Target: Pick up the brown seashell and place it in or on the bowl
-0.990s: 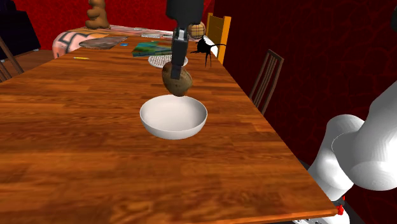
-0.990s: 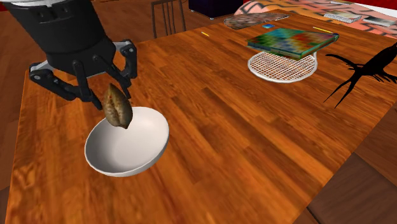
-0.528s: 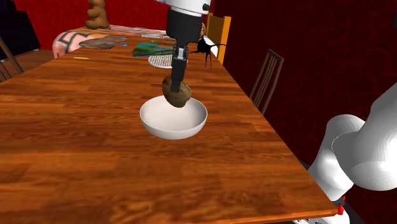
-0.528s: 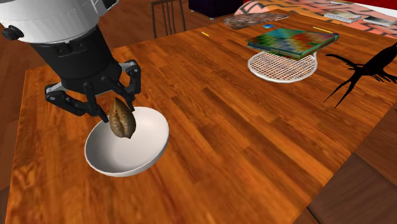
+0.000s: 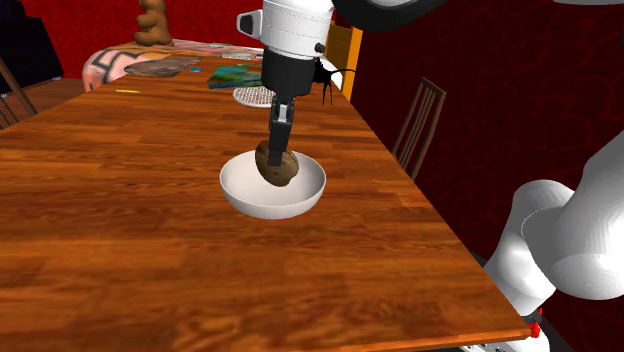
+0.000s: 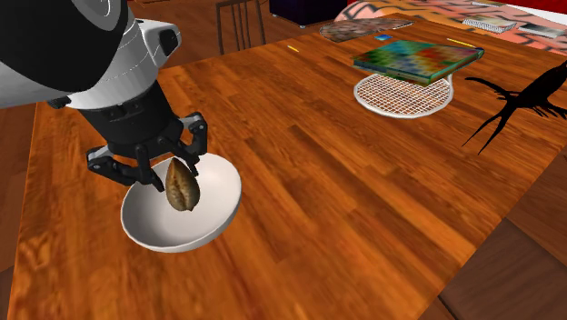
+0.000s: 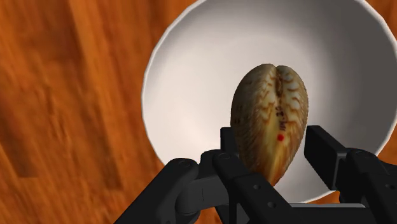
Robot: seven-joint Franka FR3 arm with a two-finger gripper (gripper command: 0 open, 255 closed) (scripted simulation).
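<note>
Seashell (image 6: 182,185) lower than before, partly inside the white bowl (image 6: 145,233), tight in the tool (image 6: 179,173), wooden table (image 6: 318,182) wide around.

Tool (image 7: 275,145) clasps brown seashell (image 7: 270,105) above white bowl (image 7: 191,83).

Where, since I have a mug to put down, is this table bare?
Bare table lies between the bowl and the wire rack, and below the bowl in the shoulder view. Crowded: the far end around the book.
</note>
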